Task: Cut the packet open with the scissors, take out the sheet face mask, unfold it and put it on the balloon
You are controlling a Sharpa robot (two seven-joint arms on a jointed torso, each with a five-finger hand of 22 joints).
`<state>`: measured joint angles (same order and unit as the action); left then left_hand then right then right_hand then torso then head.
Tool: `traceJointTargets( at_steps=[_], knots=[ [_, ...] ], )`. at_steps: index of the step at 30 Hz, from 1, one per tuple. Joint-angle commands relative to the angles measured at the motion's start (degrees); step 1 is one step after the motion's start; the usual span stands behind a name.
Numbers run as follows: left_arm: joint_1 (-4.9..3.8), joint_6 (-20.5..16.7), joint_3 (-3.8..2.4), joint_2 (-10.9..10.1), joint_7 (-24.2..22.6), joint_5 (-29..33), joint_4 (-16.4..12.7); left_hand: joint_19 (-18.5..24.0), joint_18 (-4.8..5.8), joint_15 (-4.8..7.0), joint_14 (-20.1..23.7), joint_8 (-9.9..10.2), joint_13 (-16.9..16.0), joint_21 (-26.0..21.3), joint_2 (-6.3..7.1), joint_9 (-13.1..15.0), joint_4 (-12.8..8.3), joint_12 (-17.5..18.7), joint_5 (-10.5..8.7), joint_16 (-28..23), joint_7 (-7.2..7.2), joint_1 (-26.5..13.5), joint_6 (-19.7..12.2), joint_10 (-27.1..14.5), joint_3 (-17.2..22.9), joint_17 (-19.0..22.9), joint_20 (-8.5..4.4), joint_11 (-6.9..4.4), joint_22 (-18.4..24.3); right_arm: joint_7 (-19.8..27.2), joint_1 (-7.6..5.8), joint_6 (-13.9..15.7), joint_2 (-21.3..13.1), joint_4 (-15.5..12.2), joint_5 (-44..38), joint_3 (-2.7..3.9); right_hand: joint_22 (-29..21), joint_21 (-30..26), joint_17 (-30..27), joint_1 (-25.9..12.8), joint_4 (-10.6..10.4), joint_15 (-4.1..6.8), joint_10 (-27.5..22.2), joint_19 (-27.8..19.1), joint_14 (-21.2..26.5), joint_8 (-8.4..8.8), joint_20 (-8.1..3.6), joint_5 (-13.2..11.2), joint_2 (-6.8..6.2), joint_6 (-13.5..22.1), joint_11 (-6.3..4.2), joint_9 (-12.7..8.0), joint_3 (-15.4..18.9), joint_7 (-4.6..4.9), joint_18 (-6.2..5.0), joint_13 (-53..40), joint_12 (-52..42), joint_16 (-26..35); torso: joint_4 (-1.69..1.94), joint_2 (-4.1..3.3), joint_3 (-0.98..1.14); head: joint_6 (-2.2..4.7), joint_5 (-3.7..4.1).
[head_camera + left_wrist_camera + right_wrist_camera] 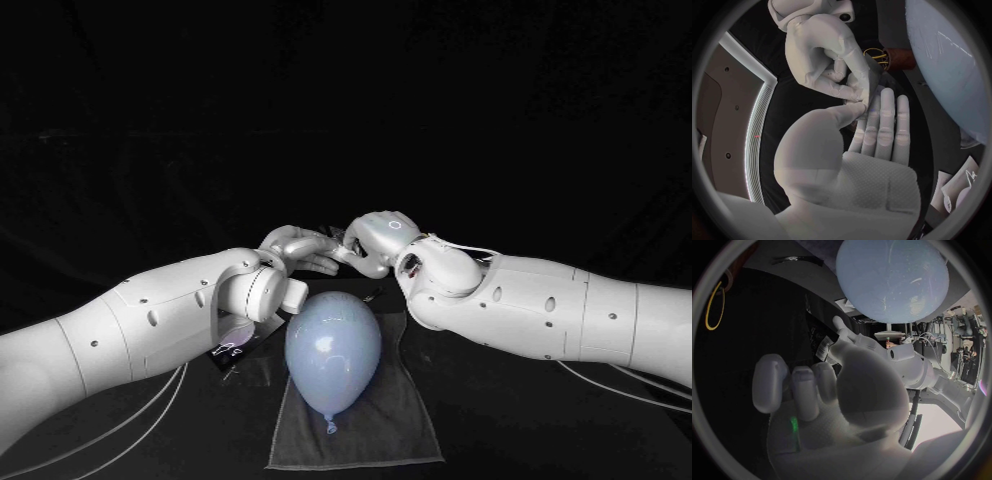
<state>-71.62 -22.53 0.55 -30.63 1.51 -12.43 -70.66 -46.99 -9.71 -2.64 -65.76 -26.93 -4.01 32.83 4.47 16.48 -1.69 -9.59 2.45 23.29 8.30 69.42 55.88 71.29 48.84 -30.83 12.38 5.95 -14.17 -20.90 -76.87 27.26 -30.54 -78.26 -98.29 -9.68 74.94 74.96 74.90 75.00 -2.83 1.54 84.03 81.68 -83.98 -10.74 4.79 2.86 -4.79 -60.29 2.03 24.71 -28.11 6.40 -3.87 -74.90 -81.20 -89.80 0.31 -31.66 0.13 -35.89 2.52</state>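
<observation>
On the black desk (577, 425), a grey cloth (389, 435). On the cloth, a pale blue balloon (335, 345), lying on its side, knot end toward the robot, round end toward the hands, in between the two arms.

Just past the balloon's round end, left hand (299, 248) and right hand (381, 236), meeting tip to tip.

Left hand: long fingers (893, 120) straight and pressed side by side, thumb bent across to touch the right hand's fingers.

Right hand: fingers (795, 390) curled in, tips down against the left thumb.

Between the two hands, a thin dark sheet (816, 332) with a small white label on it. Cannot tell whether either hand really pinches it, or what it is.

Beside the balloon, under the left arm, a white scrap (228, 350) with dark marks, flat on the desk.

Nearer than the hands, by the right arm, two yellow loops (874, 54), right next to a brown thing (898, 58). Too small to tell more.
</observation>
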Motion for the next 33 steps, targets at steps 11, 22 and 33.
traceJointTargets(
  at_steps=[11, 22, 33],
  knots=[
    [-0.21, 0.79, -0.17, 0.19, -0.22, 1.35, 0.13, 0.52, -0.42, 0.19, 0.14, -0.22, 0.02, 0.54, 0.15, 1.15, -0.05, 0.52, 0.41, -0.19, 0.19, -0.31, 0.49, 1.57, 0.28, 0.04, -0.10, -0.91, -0.30, 3.63, 0.19, 6.31, -0.59, -0.69, 0.03, -0.08, 5.73, 1.52, 15.10, 1.91, 2.00, 1.45, 2.52, 1.00, -6.02, -3.50, -1.41, -0.06, 1.64, -1.75, -1.36, 1.95, -2.91, -1.40, 0.53, -10.72, -2.72, -0.20, 0.00, 0.01, 0.01, 0.02, 0.04],
    [-0.22, 0.96, -0.17, 0.28, 0.76, -0.01, 0.37, 0.67, -0.42, 0.18, 0.21, -0.17, 0.05, 0.83, 0.31, 1.28, -0.25, 0.82, 0.42, -0.25, 0.20, -0.31, 0.45, 1.63, 0.34, 0.05, -0.10, -0.90, -0.48, 6.11, 0.23, 12.33, -1.80, -2.27, 2.50, -0.05, 5.85, 1.62, 15.10, 1.69, 2.27, 1.59, 2.94, 1.07, -6.02, -4.20, -1.58, -0.06, 1.39, -1.78, -1.51, 2.31, -3.25, -1.56, 0.56, -11.21, -3.38, -0.20, 0.02, -0.01, 0.03, 0.09, 0.02],
    [-0.22, 0.67, -0.16, 0.37, 1.22, -1.11, 1.15, 0.73, -0.43, 0.16, 0.27, -0.13, 0.07, 1.00, 0.36, 1.34, -0.33, 1.00, 0.42, -0.28, 0.22, -0.31, 0.42, 1.64, 0.39, 0.05, -0.11, -0.88, -0.59, 20.15, 0.13, 19.83, -5.11, -5.90, 22.28, 0.83, 5.58, 1.18, 15.10, 1.62, 2.39, 1.58, 2.86, 0.83, -6.02, -4.44, -1.62, -0.06, 1.31, -1.65, -1.58, 2.43, -3.40, -1.59, 0.46, -11.12, -3.24, -0.20, -0.10, 0.10, 0.04, 0.37, -0.31]
  ],
)
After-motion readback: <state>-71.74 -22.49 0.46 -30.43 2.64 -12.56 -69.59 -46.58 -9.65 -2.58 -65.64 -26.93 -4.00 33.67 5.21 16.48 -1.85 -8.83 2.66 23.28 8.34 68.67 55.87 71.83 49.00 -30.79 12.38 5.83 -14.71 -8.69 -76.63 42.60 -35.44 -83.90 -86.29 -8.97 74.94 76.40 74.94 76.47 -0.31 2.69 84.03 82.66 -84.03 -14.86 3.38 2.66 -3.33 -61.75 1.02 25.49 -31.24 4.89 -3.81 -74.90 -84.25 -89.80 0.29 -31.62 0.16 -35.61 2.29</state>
